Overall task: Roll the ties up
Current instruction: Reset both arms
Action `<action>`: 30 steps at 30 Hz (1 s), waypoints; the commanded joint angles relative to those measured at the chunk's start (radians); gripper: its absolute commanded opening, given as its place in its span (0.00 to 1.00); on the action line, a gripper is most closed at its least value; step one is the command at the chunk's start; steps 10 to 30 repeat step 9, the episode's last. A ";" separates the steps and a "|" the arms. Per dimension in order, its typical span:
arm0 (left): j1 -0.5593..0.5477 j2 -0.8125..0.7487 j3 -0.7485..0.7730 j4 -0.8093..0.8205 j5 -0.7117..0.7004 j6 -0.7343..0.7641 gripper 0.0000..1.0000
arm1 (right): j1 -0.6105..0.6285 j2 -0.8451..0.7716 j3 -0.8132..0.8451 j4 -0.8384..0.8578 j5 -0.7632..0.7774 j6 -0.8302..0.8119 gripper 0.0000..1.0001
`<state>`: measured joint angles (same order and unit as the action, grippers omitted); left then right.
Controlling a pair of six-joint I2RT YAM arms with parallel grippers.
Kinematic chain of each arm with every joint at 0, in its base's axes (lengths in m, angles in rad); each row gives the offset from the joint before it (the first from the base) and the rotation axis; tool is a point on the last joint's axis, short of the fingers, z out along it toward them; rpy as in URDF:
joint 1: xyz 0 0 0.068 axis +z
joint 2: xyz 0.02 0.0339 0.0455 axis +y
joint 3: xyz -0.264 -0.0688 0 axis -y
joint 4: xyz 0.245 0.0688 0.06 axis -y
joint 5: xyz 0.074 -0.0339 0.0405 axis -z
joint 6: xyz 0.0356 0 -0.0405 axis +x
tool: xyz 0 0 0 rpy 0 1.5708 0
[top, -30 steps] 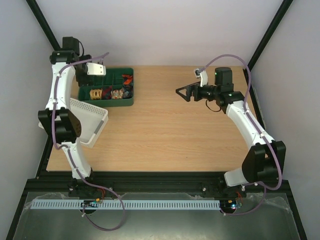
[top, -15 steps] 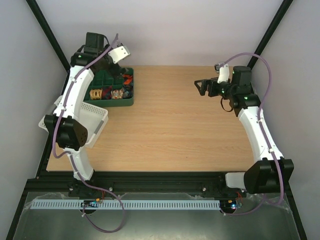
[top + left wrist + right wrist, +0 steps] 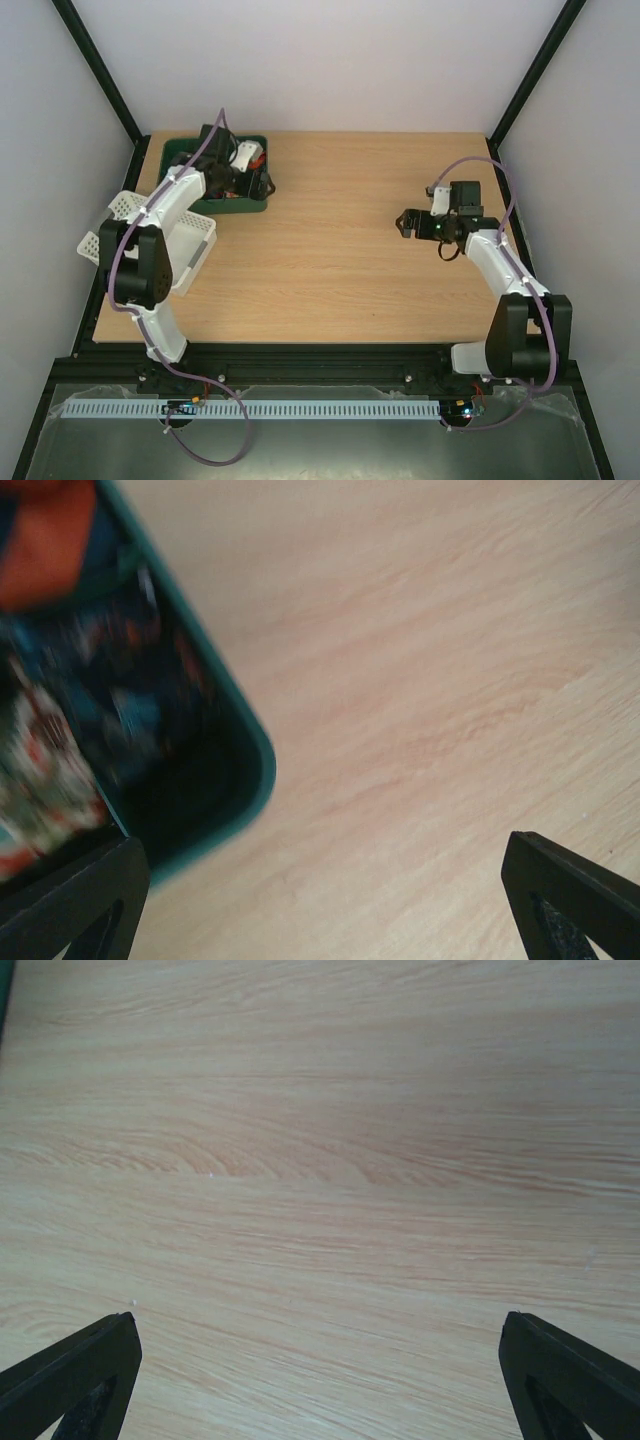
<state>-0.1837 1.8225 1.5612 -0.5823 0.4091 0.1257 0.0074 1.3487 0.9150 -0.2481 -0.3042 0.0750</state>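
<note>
Several rolled ties lie in a green tray (image 3: 176, 149) at the table's far left. My left arm covers most of them from above. In the left wrist view they are blurred: a red one (image 3: 40, 535), a dark blue one (image 3: 130, 695) and a white-and-red patterned one (image 3: 40, 770) inside the tray's rim (image 3: 258, 772). The tan-gold tie does not show. My left gripper (image 3: 260, 187) hangs over the tray's right end, open and empty (image 3: 320, 885). My right gripper (image 3: 404, 222) is open and empty over bare wood (image 3: 320, 1365) at mid right.
A white perforated basket (image 3: 190, 250) leans at the table's left edge, just in front of the green tray. Black frame posts stand at both far corners. The wooden table (image 3: 330, 280) lies between the two grippers.
My left arm has swung down from above the tray's back edge to low over its right end. My right arm has pulled back towards me and dropped lower over the table.
</note>
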 commanded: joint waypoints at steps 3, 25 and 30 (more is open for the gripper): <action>0.003 -0.088 -0.187 0.129 -0.045 -0.182 0.99 | -0.001 -0.002 -0.025 0.021 -0.055 0.034 0.99; 0.000 -0.108 -0.210 0.145 -0.082 -0.200 1.00 | -0.001 0.000 -0.012 0.023 -0.090 0.045 0.99; 0.000 -0.108 -0.210 0.145 -0.082 -0.200 1.00 | -0.001 0.000 -0.012 0.023 -0.090 0.045 0.99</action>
